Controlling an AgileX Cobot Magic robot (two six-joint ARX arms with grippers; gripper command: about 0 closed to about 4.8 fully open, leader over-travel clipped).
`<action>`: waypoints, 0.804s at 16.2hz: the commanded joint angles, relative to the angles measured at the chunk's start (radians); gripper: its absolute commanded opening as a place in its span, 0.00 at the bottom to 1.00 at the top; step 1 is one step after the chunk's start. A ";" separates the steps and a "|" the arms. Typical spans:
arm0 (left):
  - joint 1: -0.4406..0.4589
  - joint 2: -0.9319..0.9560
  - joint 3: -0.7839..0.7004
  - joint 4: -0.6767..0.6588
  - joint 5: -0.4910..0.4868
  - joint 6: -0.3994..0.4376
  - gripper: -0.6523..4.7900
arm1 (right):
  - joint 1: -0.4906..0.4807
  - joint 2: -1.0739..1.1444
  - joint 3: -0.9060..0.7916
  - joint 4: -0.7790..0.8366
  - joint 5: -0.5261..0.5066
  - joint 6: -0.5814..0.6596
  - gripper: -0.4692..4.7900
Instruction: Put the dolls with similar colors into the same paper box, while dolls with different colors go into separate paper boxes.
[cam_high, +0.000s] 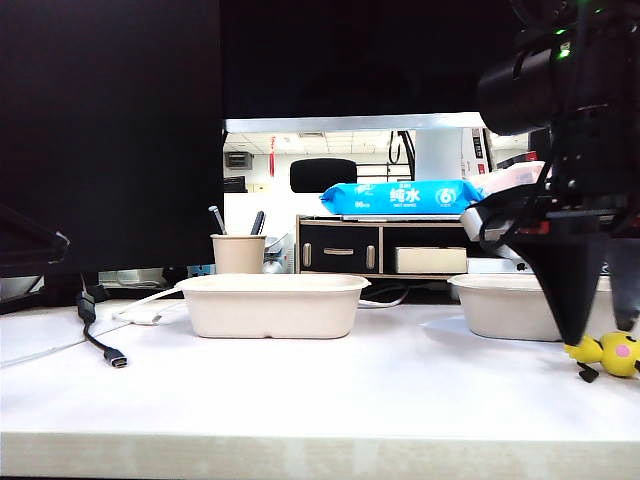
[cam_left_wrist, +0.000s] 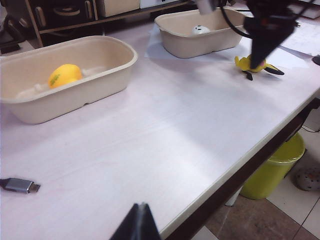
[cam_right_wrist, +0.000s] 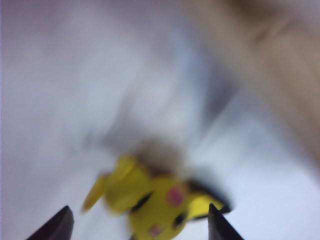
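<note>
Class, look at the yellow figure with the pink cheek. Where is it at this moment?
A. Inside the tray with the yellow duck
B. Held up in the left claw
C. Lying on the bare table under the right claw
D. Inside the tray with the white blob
C: the yellow figure lies on the table, outside both trays, with the right claw open over it.

A tan cup (cam_high: 238, 254) holding pens stands at the back of the white desk (cam_high: 320, 385). A black cable (cam_high: 98, 335) with a plug lies near the desk's left side. Behind, a blue pack of wipes (cam_high: 400, 197) rests on a low shelf unit (cam_high: 380, 246). A yellow bin (cam_left_wrist: 274, 166) sits on the floor beside the desk.
</note>
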 joint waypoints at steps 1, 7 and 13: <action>0.000 -0.001 0.001 0.010 0.001 0.003 0.11 | -0.002 -0.002 0.001 0.019 0.010 -0.027 0.75; 0.000 0.000 0.001 0.010 0.001 0.003 0.11 | -0.003 -0.002 -0.002 -0.020 0.010 -0.063 0.75; 0.000 -0.001 0.001 0.010 0.001 0.003 0.11 | -0.006 0.053 -0.001 -0.030 0.007 -0.106 0.73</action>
